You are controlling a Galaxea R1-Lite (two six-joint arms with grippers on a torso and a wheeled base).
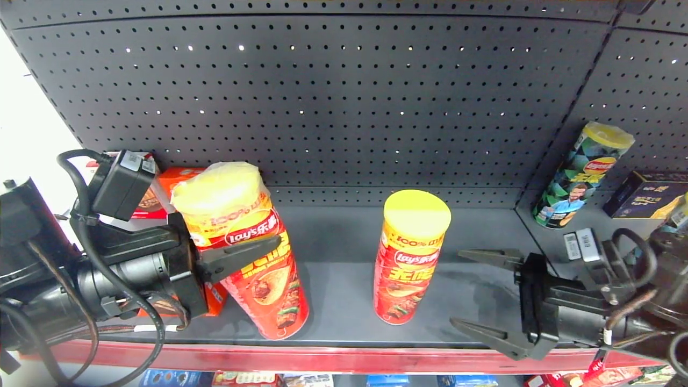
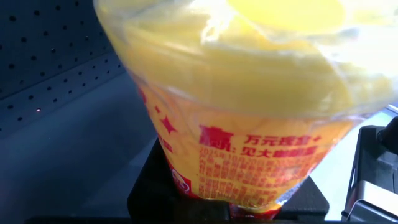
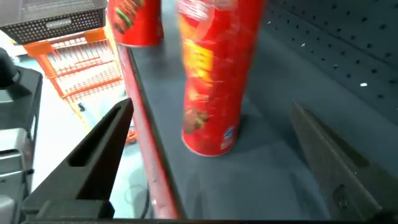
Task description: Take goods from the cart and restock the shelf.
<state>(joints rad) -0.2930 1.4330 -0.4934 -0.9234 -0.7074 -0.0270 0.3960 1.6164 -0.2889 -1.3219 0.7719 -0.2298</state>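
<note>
A red chip can with a yellow lid and clear wrap [image 1: 252,252] leans on the dark shelf [image 1: 338,301] at the left. Its base is near the front edge. My left gripper [image 1: 231,242] is shut on its upper half, and the can [image 2: 249,124] looms close in the left wrist view. A second, matching can [image 1: 409,258] stands upright mid-shelf. To its right my right gripper [image 1: 458,288] hangs open and holds nothing, a short gap away from it. From the right wrist, that upright can [image 3: 214,93] stands ahead of the open gripper [image 3: 211,174], with the held can [image 3: 134,25] beyond.
Orange boxes [image 1: 180,180] stand at the back left behind the left arm. A green chip can [image 1: 583,172] and a dark box [image 1: 645,199] sit on the neighbouring shelf at the right. A pegboard wall [image 1: 344,107] backs the shelf, with a red lip [image 1: 322,357] in front. An orange basket cart [image 3: 81,68] stands beyond the shelf.
</note>
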